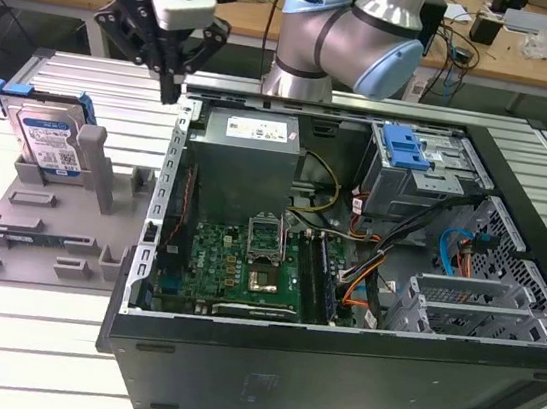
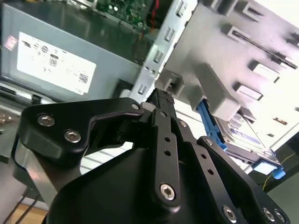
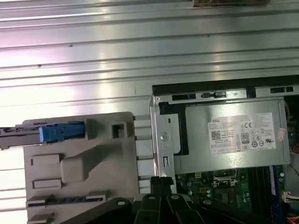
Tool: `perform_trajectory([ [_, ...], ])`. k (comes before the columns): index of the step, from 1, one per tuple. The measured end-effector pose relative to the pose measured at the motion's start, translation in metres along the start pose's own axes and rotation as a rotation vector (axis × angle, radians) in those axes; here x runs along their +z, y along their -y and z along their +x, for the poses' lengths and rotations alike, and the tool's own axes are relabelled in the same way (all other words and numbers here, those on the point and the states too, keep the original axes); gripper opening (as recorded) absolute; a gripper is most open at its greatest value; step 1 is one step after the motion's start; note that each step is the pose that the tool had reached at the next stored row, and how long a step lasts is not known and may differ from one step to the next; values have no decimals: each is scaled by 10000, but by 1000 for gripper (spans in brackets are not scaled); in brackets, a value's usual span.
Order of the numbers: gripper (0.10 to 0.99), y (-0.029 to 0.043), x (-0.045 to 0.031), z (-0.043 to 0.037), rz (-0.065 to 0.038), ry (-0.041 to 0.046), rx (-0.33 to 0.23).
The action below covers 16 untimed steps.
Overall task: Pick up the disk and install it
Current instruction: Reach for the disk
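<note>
Black pincer [image 1: 172, 90] hangs on the arm above the rear corner of the open computer case [image 1: 335, 349], over the case wall that faces the exterior view's left. Its jaws are clenched together and hold nothing; both wrist views show the two tips pressed closed [image 2: 162, 99] [image 3: 161, 183]. The disk [image 1: 50, 140] stands upright on its edge in a slot of the grey holder tray [image 1: 46, 245], which lies on the slatted metal table [image 1: 32, 354] beside the case, on the exterior view's left. The disk sits lower than the pincer and toward the exterior view's left of it, apart from it and not touched. In the first wrist view the disk appears edge-on, its blue bracket [image 3: 60, 132] showing at the holder's far end. In the second wrist view the disk [image 2: 238, 135] shows beyond the pincer. Inside the case, the grey power supply [image 1: 250, 151] lies just across the wall from the pincer.
</note>
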<state>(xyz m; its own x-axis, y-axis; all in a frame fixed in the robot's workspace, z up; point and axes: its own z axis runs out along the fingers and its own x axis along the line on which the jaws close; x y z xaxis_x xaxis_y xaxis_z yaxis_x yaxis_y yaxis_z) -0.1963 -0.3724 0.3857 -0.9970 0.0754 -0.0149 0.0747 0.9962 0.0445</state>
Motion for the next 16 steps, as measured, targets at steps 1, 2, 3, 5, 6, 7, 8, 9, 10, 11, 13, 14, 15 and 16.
perform_trajectory([
  [1, 106, -10, 4, 32, 0, -3, -2],
  [2, 106, -21, 9, 67, -1, -5, -1],
  [3, 106, -37, 15, 112, 0, -9, 2],
  [5, 106, -61, 24, 184, 2, -16, -2],
  [6, 106, -85, 34, 256, 2, -21, 2],
  [7, 106, -101, 42, 316, 1, -26, -1],
  [8, 106, -114, 47, 365, 1, -31, 2],
  [9, 106, -123, 50, 404, 3, -38, 3],
  [10, 106, -141, 57, 478, 4, -47, 0],
  [11, 106, -157, 63, 534, 4, -54, 3],
  [13, 106, -187, 75, 642, 5, -67, 2],
  [14, 106, -199, 80, 681, 5, -72, 4],
  [15, 106, -221, 88, 755, 7, -82, 2],
  [16, 106, -251, 99, 845, 8, -95, 5],
])
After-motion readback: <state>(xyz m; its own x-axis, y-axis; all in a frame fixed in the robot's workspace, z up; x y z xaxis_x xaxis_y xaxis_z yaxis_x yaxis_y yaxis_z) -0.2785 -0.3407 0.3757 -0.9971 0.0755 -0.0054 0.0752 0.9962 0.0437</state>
